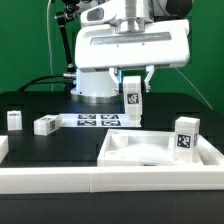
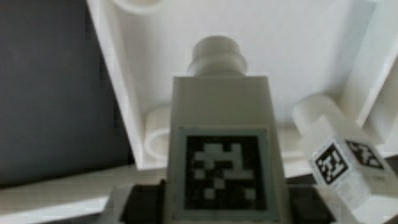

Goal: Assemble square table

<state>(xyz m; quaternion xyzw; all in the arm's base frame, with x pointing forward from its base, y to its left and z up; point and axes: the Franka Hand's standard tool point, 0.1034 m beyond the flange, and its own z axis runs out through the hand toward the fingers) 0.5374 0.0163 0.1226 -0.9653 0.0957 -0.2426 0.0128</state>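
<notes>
The square table's top [image 1: 128,152] is a white tray with a raised rim, lying at the exterior view's front right. One white leg [image 1: 184,138] with a black-and-white tag stands in the tray near the right rim. My gripper [image 1: 133,91] hangs just above the tray's far edge, shut on another tagged leg [image 1: 131,101], which it holds upright. In the wrist view this held leg [image 2: 222,120] fills the middle, its round peg pointing at the tray top [image 2: 151,80]. Dark fingers [image 2: 151,200] press its sides, and the standing leg [image 2: 342,150] is close beside it.
Two more tagged legs [image 1: 15,120] [image 1: 46,125] rest on the black table at the exterior view's left. The marker board [image 1: 97,120] lies behind them by the robot's base. A long white rail [image 1: 60,182] borders the front edge.
</notes>
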